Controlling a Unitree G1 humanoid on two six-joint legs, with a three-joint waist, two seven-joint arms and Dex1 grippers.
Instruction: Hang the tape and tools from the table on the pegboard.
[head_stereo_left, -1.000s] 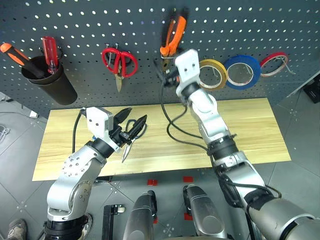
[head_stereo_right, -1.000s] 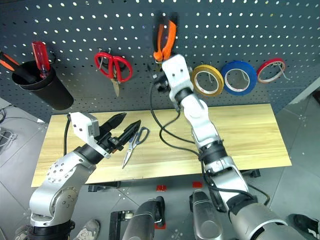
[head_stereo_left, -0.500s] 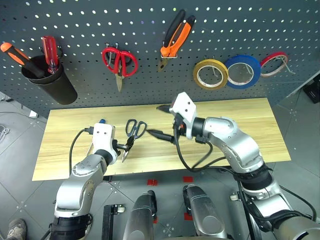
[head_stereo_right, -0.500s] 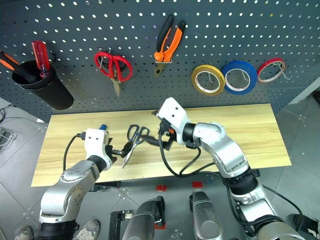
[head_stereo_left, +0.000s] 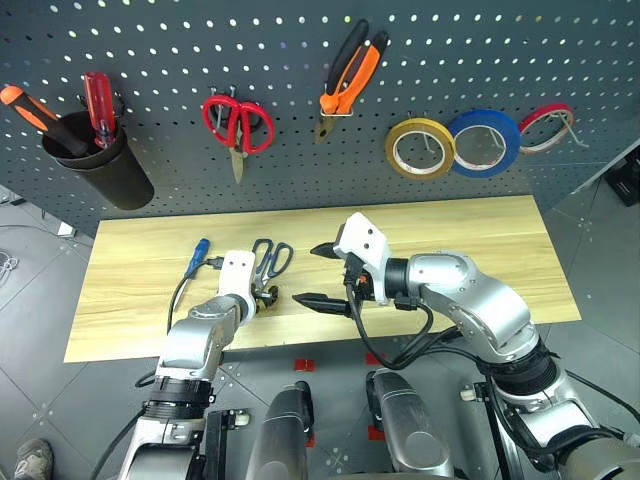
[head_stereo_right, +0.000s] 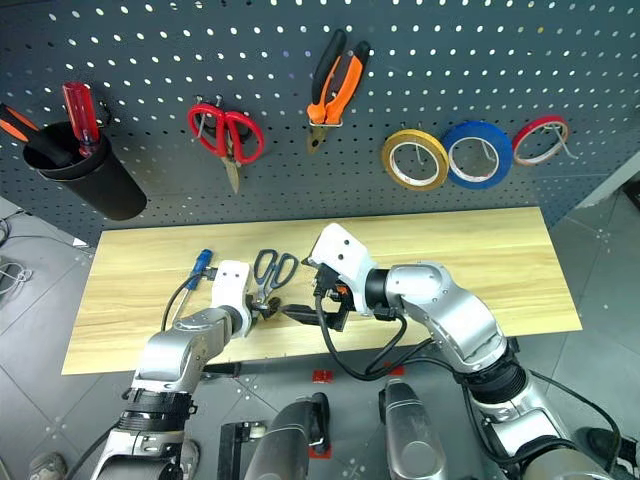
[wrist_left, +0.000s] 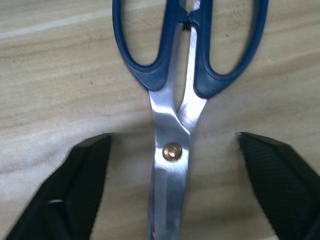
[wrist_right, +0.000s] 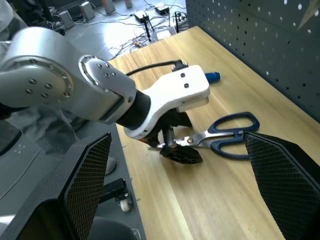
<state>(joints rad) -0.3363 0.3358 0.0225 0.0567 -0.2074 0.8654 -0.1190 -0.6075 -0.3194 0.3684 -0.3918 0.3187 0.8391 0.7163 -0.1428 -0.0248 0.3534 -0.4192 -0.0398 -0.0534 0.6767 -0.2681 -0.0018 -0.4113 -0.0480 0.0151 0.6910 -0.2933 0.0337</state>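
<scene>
Scissors (wrist_left: 175, 100) flat on bench (head_stereo_left: 480, 250), straddled at pivot by spread left gripper (wrist_left: 172, 195) for pinching; right gripper (head_stereo_left: 320, 275) at three o'clock, spread, empty.

Landmark: scissors (head_stereo_left: 266, 262), flat on surface (head_stereo_left: 480, 260), left of centre, handles toward pegboard (head_stereo_left: 150, 40). Screwdriver (head_stereo_left: 197, 257) on surface, just left of scissors. Left end effector (wrist_left: 170, 200) astride scissors' blades near pivot, one finger each side. Right end effector (head_stereo_left: 318, 274) right of scissors, above surface. On pegboard behind scissors: second scissors (head_stereo_left: 238, 122); pliers (head_stereo_left: 345, 75) to right; three tape rolls, nearest tape (head_stereo_left: 420, 148), farther right; cup (head_stereo_left: 100, 165) far left.
</scene>
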